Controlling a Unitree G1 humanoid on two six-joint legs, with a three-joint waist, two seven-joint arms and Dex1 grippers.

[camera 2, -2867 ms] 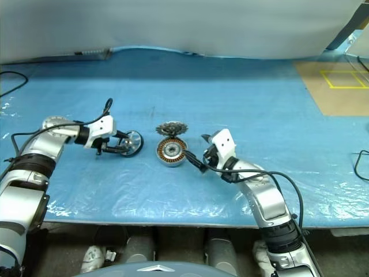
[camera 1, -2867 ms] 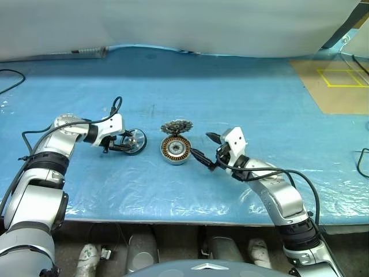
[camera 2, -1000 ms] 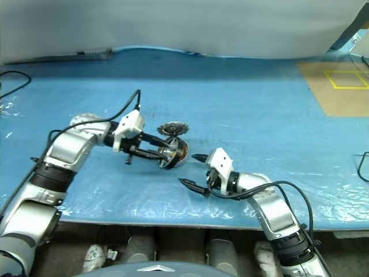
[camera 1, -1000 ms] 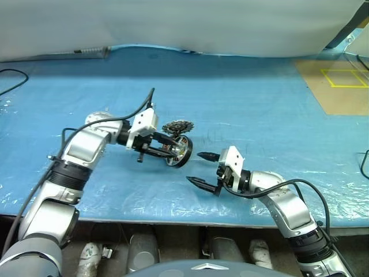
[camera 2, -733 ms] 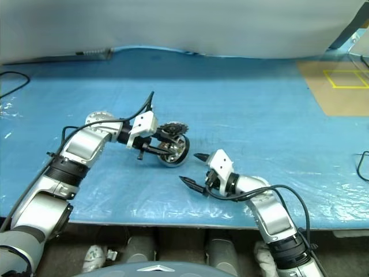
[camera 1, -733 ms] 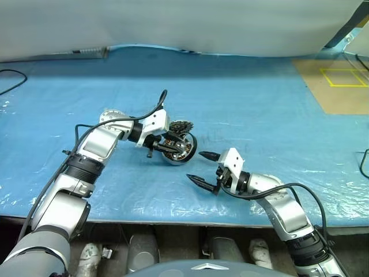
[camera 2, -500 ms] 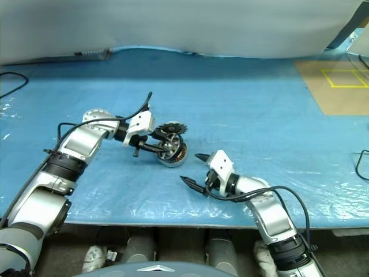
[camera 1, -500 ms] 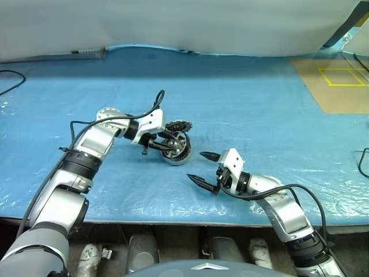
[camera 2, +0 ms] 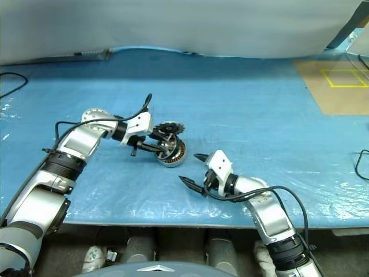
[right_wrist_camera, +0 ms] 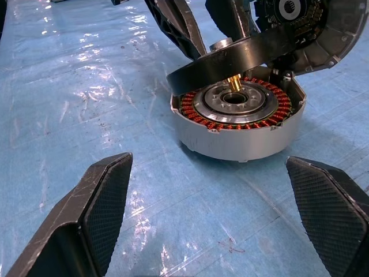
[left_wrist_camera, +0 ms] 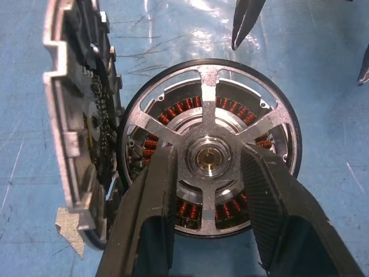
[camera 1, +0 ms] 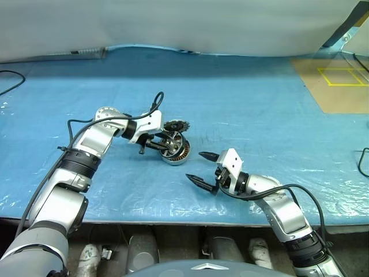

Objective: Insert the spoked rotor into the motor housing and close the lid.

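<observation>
Left tool [camera 1: 163, 143] grasps rotor [left_wrist_camera: 207, 156], tilted over housing [right_wrist_camera: 239, 124]; right tool [camera 1: 202, 167] released at 5 o'clock. Next: level, seat it.

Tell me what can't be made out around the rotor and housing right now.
- Left wrist view: left gripper fingers cover the near edge of the spoked rotor and motor housing.
- Right wrist view: the tilted rotor hides the motor housing far rim; whether its shaft has entered the bore is unclear.
- The lid is cut off by the picture's edge.
</observation>
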